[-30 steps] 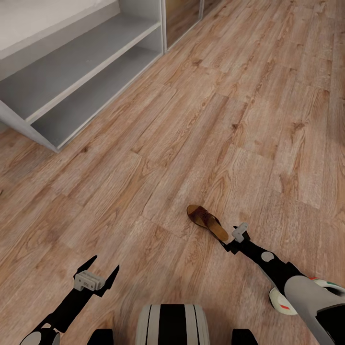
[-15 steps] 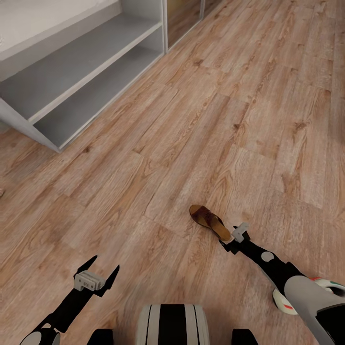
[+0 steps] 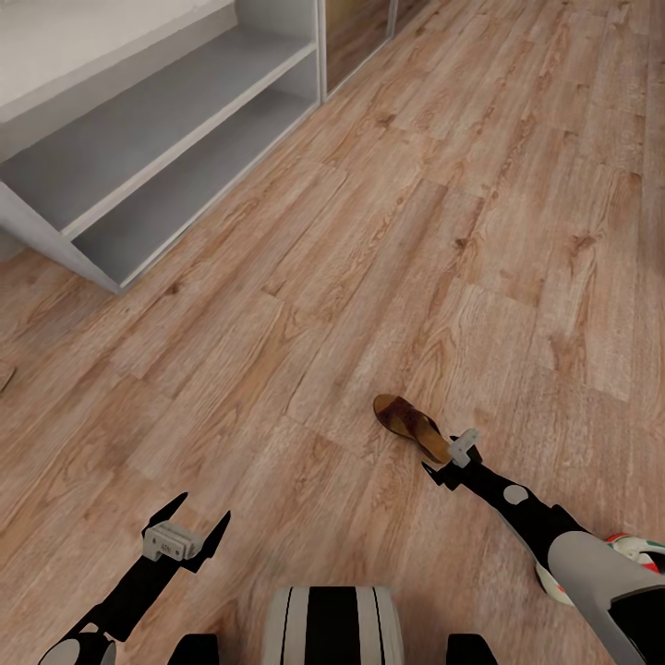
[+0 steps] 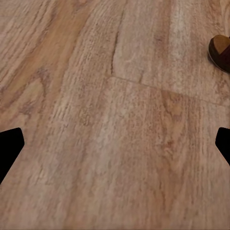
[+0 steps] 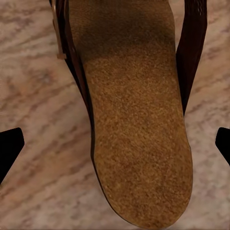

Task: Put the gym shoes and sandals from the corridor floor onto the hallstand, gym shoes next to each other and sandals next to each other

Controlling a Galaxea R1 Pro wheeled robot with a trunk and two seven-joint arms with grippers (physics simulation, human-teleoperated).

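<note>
Right gripper (image 3: 441, 459) open at sandal (image 3: 410, 428) heel (possibly touching).

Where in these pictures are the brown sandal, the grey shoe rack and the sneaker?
sandal (image 3: 406, 425): head view, on its dark strap.
shoe rack (image 3: 139, 139): head view, on its upper shelf board.
sneaker (image 3: 639, 550): head view, on the white upper beside the right arm.

Left tool (image 3: 186, 525) low, fingers spread wide; right tool (image 3: 443, 459) reached forward, fingers apart.
</note>
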